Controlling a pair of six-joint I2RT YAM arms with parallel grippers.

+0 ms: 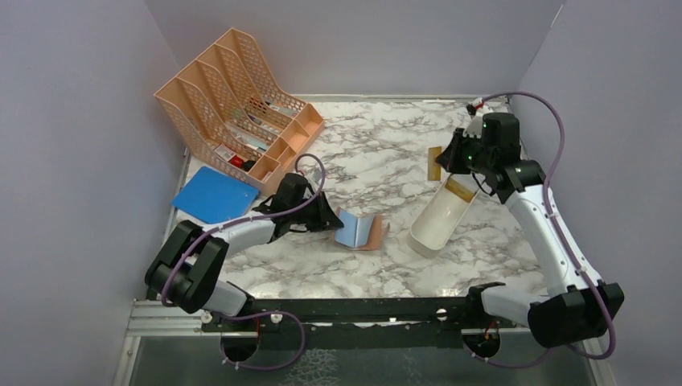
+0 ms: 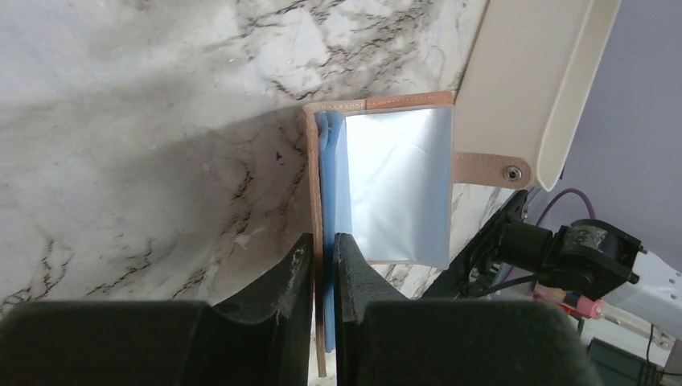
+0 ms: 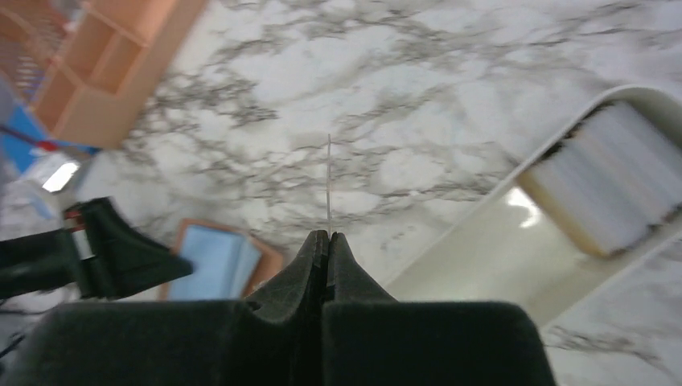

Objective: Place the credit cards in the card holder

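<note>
Near the middle of the marble table, the left gripper is pinching one flap of the small pinkish-tan folding card holder with light blue lining, which is held open just above the marble. At the far end of the white oblong plastic tray, the right gripper is squeezing a thin yellowish-gold credit card between its closed fingers. More cards, blurred, seem to be lying stacked in the tray.

The table is seen whole from high behind its near edge. Wrist views are taken nearer, angled downward — the card holder is shared by all.
</note>
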